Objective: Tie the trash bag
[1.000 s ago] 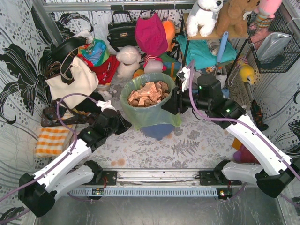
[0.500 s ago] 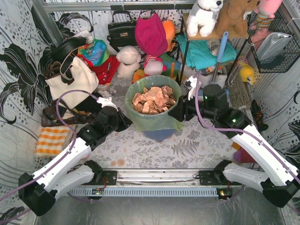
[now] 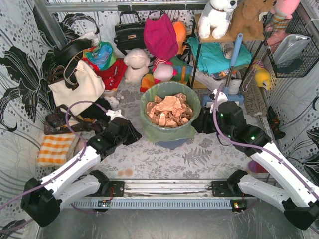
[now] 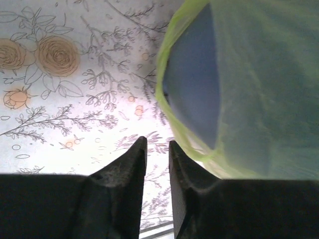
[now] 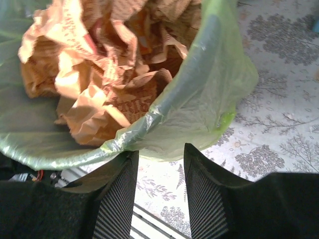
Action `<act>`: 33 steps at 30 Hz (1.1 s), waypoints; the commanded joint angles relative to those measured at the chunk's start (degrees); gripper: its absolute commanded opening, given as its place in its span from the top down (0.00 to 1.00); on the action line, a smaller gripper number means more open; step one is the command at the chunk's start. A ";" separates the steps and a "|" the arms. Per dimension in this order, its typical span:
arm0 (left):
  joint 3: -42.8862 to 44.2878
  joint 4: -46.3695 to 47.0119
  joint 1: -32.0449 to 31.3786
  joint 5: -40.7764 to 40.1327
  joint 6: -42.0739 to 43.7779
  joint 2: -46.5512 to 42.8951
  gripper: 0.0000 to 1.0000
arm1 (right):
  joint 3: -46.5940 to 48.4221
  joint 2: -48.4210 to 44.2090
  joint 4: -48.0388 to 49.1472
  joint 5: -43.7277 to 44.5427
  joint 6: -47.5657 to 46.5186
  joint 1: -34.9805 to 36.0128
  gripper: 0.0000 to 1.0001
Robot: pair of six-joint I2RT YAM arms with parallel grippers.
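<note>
Trash bag [image 3: 169,107] with its bin [image 3: 171,144] now shifted to the right on the table [image 3: 199,154], left gripper [image 4: 155,152] near its left side, jaws almost closed on nothing, right gripper [image 5: 159,158] moved back right, jaws slightly apart at the bag's rim, holding nothing.

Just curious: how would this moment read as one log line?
trash bag: untied, lining bin | left end effector: open, beside bag | right end effector: open at rim
</note>
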 commanded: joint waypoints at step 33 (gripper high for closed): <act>-6.04 34.32 2.25 2.74 1.40 25.07 0.93 | 13.80 3.03 -9.73 4.99 -2.66 -8.56 0.57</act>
